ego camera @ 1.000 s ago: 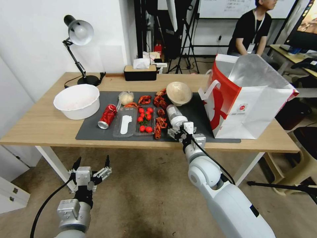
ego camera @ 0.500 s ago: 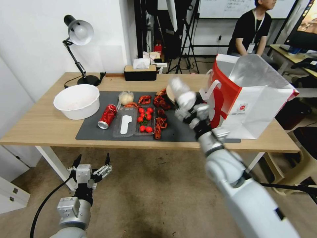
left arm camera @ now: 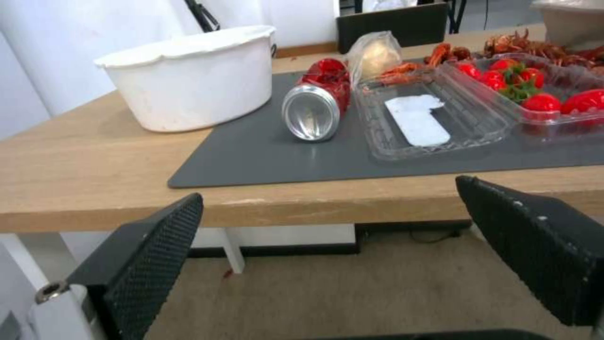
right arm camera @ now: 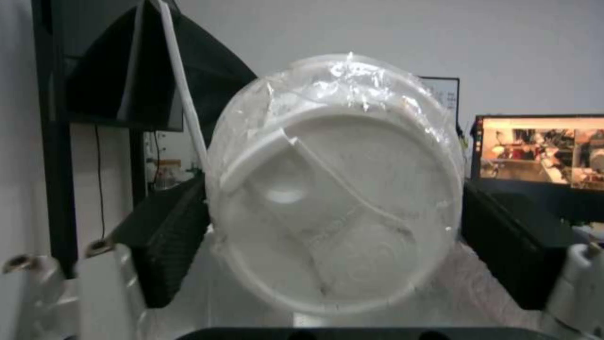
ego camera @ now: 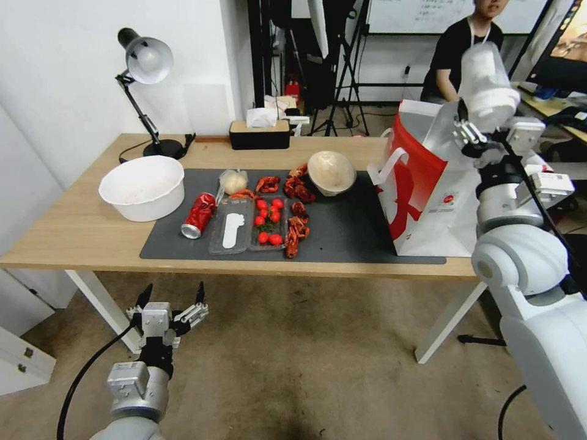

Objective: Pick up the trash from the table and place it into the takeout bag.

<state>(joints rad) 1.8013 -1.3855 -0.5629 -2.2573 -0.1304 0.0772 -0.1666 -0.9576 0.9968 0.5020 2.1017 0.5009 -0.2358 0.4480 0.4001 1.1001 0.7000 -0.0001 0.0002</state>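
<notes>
My right gripper (ego camera: 494, 129) is letting go of a white-lidded drink cup (ego camera: 487, 82) high over the open top of the takeout bag (ego camera: 446, 201), which stands at the table's right end. In the right wrist view the cup's lid (right arm camera: 333, 189) sits between the two black fingers (right arm camera: 167, 236). On the dark mat (ego camera: 348, 232) lie a red soda can (ego camera: 199, 215), a small clear bag with a beige lump (ego camera: 233, 181) and an upright beige bowl (ego camera: 331, 172). My left gripper (ego camera: 171, 308) is held open in front of the table's front edge, facing the can (left arm camera: 318, 101).
A large white plastic bowl (ego camera: 142, 186) stands at the mat's left. A clear tray of cherry tomatoes (ego camera: 269, 223) and red crayfish shells (ego camera: 298, 229) lie mid-mat. A desk lamp (ego camera: 147, 61) and a tissue box (ego camera: 260, 134) are at the back of the table (ego camera: 73, 232).
The right arm has carried the cup from the mat's front up and to the right, to above the bag's opening. The left arm has stayed put.
</notes>
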